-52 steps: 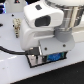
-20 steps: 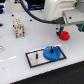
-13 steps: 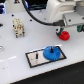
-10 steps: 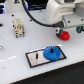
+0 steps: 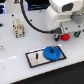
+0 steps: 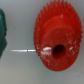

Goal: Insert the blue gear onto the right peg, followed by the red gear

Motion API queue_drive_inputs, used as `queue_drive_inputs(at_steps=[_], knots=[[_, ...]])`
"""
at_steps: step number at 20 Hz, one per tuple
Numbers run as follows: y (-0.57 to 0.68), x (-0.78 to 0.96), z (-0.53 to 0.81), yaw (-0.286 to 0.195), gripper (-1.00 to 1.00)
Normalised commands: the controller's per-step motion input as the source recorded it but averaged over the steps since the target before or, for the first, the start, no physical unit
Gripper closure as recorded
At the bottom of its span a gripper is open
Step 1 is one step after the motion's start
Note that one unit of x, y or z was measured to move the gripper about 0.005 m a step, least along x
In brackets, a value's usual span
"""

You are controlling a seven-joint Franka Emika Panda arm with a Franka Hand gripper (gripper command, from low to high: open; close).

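the blue gear (image 5: 52,52) sits on the right peg's plate (image 5: 35,59). the red gear (image 6: 57,49) lies flat on the desk (image 5: 15,67), directly beneath the pincer; whether its jaws stand apart i cannot tell.

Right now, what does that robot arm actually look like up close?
In the exterior view the robot arm is built of smooth, rounded white shells, with a darker grey section lower down near its tip. A thick black cable loops away from it in a curve over the white table. No markings are legible, and the fingers cannot be made out.
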Motion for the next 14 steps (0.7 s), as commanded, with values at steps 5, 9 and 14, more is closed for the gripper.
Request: queue_drive_inputs(at_steps=[5,9,14], knots=[[0.01,-0.28,-0.06,0.000,1.00],[0.00,-0.22,-0.03,0.000,1.00],[0.01,-0.20,-0.01,0.000,1.00]])
